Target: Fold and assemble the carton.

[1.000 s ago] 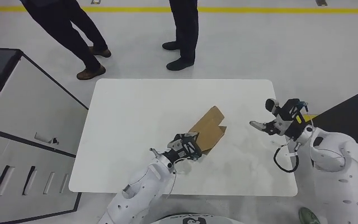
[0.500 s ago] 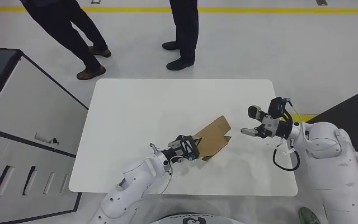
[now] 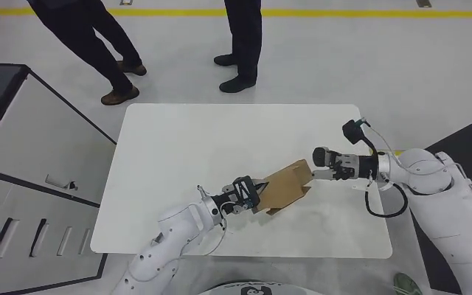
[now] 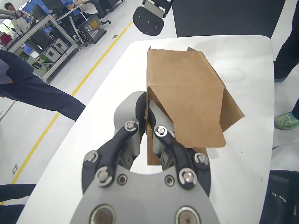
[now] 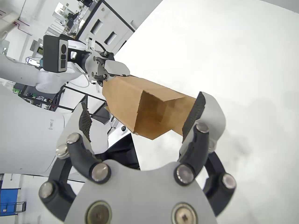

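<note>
Carton (image 3: 284,184) spans gap between left claw (image 3: 253,193) and right claw (image 3: 316,167); table (image 3: 192,147) far side passable.

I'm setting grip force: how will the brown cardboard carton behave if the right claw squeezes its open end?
Probably light: the left claw holds the brown cardboard carton by one thin panel. Its walls would likely buckle, since the tube is hollow and half-opened. Loose end flaps may bend.

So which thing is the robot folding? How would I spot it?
Look at the big white table. On the robot's side of it is the carton, pinched at one end by the left gripper, with the open right gripper at the other end. It is brown cardboard, half opened with loose flaps, against the plain white tabletop.
</note>
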`<state>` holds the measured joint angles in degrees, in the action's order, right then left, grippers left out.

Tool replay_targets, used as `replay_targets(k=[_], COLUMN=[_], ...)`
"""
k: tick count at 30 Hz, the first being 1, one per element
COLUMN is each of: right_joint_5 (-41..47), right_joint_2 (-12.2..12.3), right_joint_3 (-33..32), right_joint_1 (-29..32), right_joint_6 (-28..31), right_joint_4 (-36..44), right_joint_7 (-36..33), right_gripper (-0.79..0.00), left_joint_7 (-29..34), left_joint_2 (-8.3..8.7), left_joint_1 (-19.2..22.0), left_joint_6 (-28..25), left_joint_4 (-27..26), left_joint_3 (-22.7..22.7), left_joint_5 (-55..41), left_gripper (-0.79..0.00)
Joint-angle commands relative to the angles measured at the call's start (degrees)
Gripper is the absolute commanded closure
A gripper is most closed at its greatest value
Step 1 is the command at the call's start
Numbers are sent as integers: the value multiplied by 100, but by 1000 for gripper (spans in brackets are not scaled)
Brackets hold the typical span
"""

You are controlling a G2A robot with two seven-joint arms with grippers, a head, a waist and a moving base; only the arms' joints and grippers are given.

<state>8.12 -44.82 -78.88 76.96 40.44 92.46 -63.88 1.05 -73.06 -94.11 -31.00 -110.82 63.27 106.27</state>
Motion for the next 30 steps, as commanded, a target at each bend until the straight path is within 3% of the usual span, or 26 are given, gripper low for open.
replay_targets(k=[1, 4, 15, 30], right_joint_5=[-6, 349, 2578, 2974], right_joint_2=[0, -15, 93, 201], right_joint_3=[0, 150, 775, 1337], right_joint_1=[0, 76, -542, -843], right_joint_6=[1, -126, -1150, -1290], right_joint_4=[0, -42, -638, -934], right_joint_7=[1, -78, -1148, -1289], right_gripper=[-785, -785, -785, -742], left_joint_7=[1, 12, 148, 166], left_joint_2=[0, 6, 66, 140], left_joint_1=[-1, 32, 178, 147], left_joint_6=[-5, 14, -346, -139], left_joint_4=[-2, 73, 64, -51], left_joint_3=[1, -17, 77, 86], left_joint_5=[4, -58, -597, -743], left_gripper=[0, 0, 0, 0])
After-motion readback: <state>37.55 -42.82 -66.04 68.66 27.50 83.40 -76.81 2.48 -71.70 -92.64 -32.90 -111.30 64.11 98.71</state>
